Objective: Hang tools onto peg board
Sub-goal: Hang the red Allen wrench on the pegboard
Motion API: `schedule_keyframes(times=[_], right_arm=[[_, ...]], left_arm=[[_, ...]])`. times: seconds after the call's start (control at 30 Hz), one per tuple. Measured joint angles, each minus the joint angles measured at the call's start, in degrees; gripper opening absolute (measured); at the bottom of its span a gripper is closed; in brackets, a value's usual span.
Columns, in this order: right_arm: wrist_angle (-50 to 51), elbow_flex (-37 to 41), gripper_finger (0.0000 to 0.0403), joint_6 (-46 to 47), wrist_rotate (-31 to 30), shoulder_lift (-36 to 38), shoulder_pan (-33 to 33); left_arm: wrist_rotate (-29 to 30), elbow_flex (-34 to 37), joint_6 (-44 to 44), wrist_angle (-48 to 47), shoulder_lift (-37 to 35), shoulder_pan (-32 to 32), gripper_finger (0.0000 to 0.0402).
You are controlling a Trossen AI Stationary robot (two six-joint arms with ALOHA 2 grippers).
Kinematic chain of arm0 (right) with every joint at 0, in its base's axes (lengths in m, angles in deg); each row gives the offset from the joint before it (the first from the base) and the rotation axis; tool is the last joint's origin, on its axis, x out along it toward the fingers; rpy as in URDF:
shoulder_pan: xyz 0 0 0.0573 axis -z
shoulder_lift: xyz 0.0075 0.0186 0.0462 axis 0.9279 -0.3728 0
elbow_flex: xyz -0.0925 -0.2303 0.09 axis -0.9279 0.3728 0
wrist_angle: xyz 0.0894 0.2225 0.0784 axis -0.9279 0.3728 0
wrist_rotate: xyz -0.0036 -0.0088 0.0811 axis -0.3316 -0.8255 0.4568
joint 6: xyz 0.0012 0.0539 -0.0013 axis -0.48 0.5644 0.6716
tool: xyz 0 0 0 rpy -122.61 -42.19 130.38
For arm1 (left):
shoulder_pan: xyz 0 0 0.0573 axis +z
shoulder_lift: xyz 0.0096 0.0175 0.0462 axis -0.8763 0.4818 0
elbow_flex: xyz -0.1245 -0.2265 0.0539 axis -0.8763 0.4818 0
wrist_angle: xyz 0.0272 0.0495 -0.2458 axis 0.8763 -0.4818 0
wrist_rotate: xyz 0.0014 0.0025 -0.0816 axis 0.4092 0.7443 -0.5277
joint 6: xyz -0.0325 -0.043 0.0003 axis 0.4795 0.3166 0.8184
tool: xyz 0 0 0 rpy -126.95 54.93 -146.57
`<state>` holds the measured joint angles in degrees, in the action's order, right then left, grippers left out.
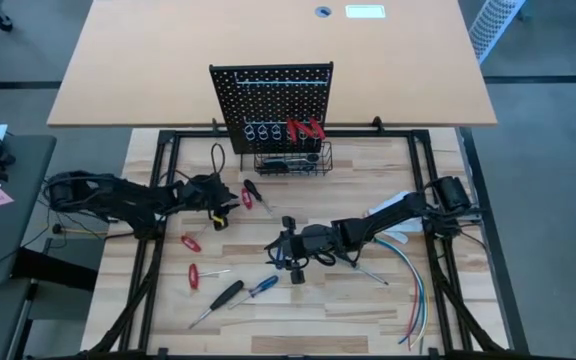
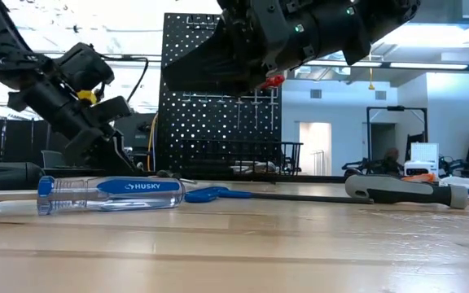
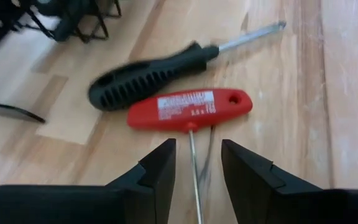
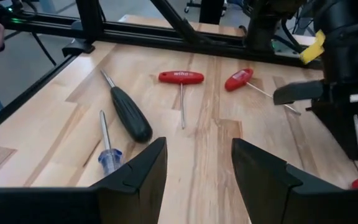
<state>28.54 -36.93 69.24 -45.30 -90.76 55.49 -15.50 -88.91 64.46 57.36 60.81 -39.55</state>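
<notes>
The black peg board stands upright at the table's far side. Red T-handle hex keys hang on it, above the wire basket. My left gripper is open, low over the table and left of the basket. Its fingers stand on either side of the thin shaft of a red T-handle hex key without touching it. A black-handled screwdriver lies flat just beyond the key. My right gripper is open and empty above mid-table.
Two more red T-handle keys, a black screwdriver and a blue screwdriver lie on the near left of the table. A bundle of coloured wires lies at the right. A black frame borders the table.
</notes>
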Motion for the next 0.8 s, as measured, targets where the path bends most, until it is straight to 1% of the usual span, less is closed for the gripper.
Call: schedule_keyframes(times=[0.1,0.23,0.33,0.43,0.47,0.53,0.63,0.7,0.8], right_arm=[[-0.1,0.0,0.0184,-0.1,0.0,0.0,0.0],[0.1,0.0,0.0184,-0.1,0.0,0.0,0.0],[0.8,0.0,0.0184,0.0,0.0,0.0,0.0],[1.1,0.0,0.0184,-0.1,-0.2,0.2,-0.4],[2.0,0.0,0.0184,-0.1,-0.6,0.8,-0.5],[4.0,0.0,0.0184,-0.5,-2.0,2.6,-0.9],[5.8,1.3,0.0184,-1.2,-6.1,5.5,-1.5],[4.3,3.7,0.0184,-1.9,-8.2,6.6,-1.8],[-1.9,8.7,0.0184,-1.7,-9.3,6.9,-1.2]], left_arm=[[0.1,-0.2,0.1,3.0,4.4,0.0,0.0120],[0.4,-1.9,0.2,4.1,9.2,0.0,0.0112],[0.0,-3.1,0.8,4.1,11.3,0.0,0.0076],[-0.7,-3.4,0.8,3.3,11.8,0.0,0.0020],[-0.8,-3.4,0.9,2.9,11.6,0.0,0.0011],[-1.2,-3.3,1.4,1.8,10.4,0.0,0.0008],[-3.0,-3.3,2.2,-1.5,7.0,0.0,0.0003],[-5.3,-3.0,2.7,-4.0,3.5,0.0,0.0003],[-11.6,-2.9,2.9,-7.9,-2.5,-0.2,0.0002]])
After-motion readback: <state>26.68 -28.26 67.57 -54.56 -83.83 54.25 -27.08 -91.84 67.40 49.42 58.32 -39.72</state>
